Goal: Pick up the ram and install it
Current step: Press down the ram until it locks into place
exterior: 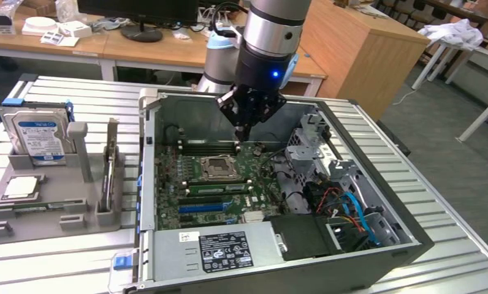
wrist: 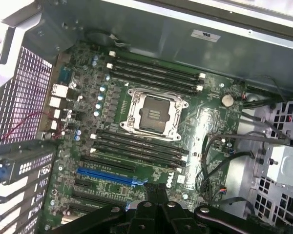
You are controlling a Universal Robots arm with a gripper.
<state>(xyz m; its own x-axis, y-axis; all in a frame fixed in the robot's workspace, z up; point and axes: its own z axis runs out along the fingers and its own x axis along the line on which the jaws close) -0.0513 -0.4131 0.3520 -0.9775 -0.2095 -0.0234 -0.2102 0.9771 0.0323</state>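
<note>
My gripper [exterior: 242,138] hangs over the open computer case [exterior: 150,184], well above the motherboard [exterior: 265,162]. It is shut and holds nothing, its tip high over the board near the processor socket [exterior: 217,166] and the slots in front of it. In the wrist view the shut fingers [wrist: 155,195] show dark above the board, and the slots [wrist: 156,75] on both sides of the socket [wrist: 154,111] look black. A long narrow stick that I take for the ram [exterior: 111,168] stands on edge in the grey holder [exterior: 48,223], well to the exterior view's left of the gripper.
The grey holder also carries a hard drive [exterior: 38,136] and a small square chip [exterior: 21,188]. Cables [exterior: 350,208] and a drive cage [exterior: 309,144] crowd the case's right side. A power supply [exterior: 224,248] fills its front. Along the slots in front of the socket lies a green strip [exterior: 215,187].
</note>
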